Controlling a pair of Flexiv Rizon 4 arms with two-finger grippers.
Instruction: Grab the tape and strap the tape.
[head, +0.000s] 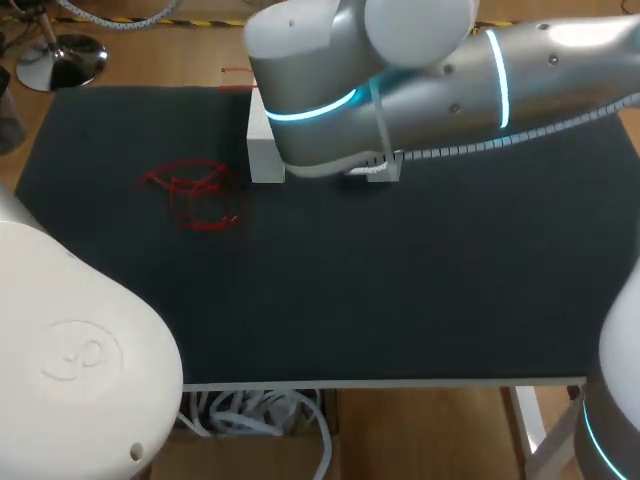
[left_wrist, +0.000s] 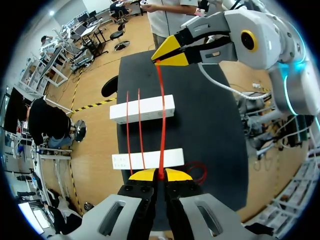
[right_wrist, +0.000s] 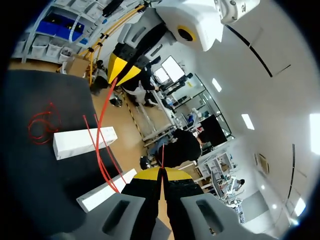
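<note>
A thin red tape (left_wrist: 162, 115) hangs slack between my two grippers, above two white blocks (left_wrist: 142, 109) (left_wrist: 147, 159) lying side by side on the black table. My left gripper (left_wrist: 160, 175) is shut on one end of it. My right gripper (right_wrist: 162, 175) is shut on the other end (right_wrist: 162, 157). Further red strands (left_wrist: 134, 125) run across both blocks. In the right wrist view the blocks (right_wrist: 85, 142) (right_wrist: 107, 190) lie below, with my left gripper (right_wrist: 122, 67) ahead. In the head view my right arm (head: 400, 90) hides both grippers and most of the blocks (head: 265, 140).
A loose tangle of red tape (head: 195, 200) lies on the black tabletop (head: 400, 290) left of the blocks; it also shows beside the nearer block in the left wrist view as a red tangle (left_wrist: 197, 170). My left arm's white body (head: 70, 350) fills the near left corner.
</note>
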